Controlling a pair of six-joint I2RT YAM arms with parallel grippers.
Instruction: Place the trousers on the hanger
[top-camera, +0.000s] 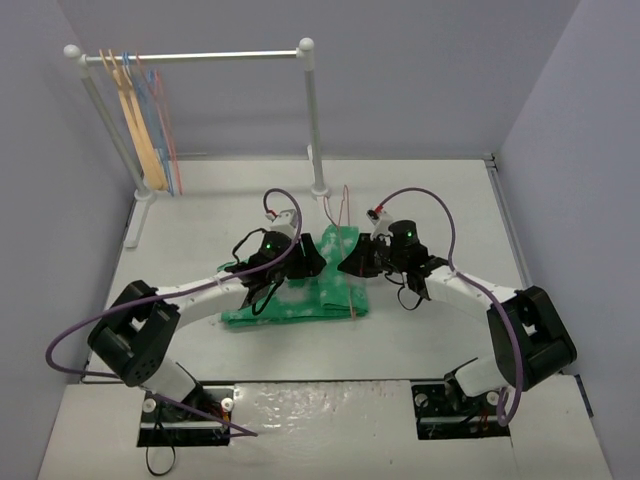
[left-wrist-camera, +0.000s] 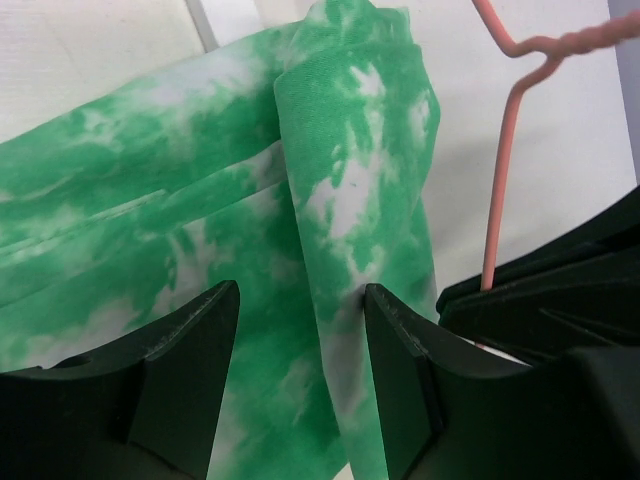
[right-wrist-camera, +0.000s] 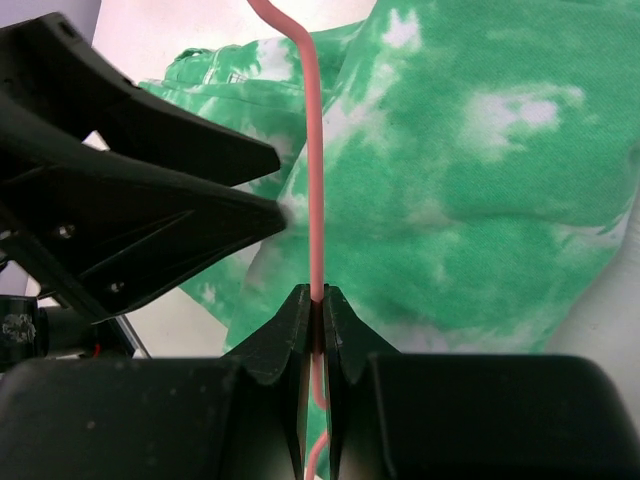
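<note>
— Where are the trousers (top-camera: 320, 298)?
— They lie folded on the white table (top-camera: 430, 200), in the middle, between the two arms. In the left wrist view one fold rises as a ridge running away from the camera.

— And the hanger (right-wrist-camera: 312, 150)?
— It rests along the right side of the trousers. Its hook points toward the back of the table, near the foot of the rack (top-camera: 200, 56). In the right wrist view the pink wire crosses the green cloth.

— What is the right gripper (right-wrist-camera: 315, 298) doing?
— Its jaws are pressed together on the pink wire, which runs straight up out of the pinch.

— The left gripper (left-wrist-camera: 300, 300)?
— Its jaws stand partly apart above the trousers, with the ridge of cloth between them. One finger (left-wrist-camera: 390, 330) touches the edge of that ridge and the other is clear of it, so the cloth is not pinched.

— How near are the two grippers?
— They are just beside each other. The left one's fingertips show at the left of the right wrist view, next to the wire. Whether they touch the cloth there cannot be told.

— Anything else?
— A wooden hanger (top-camera: 140, 130) and blue hangers (top-camera: 158, 140) hang at the left end of the rack's rail.
</note>
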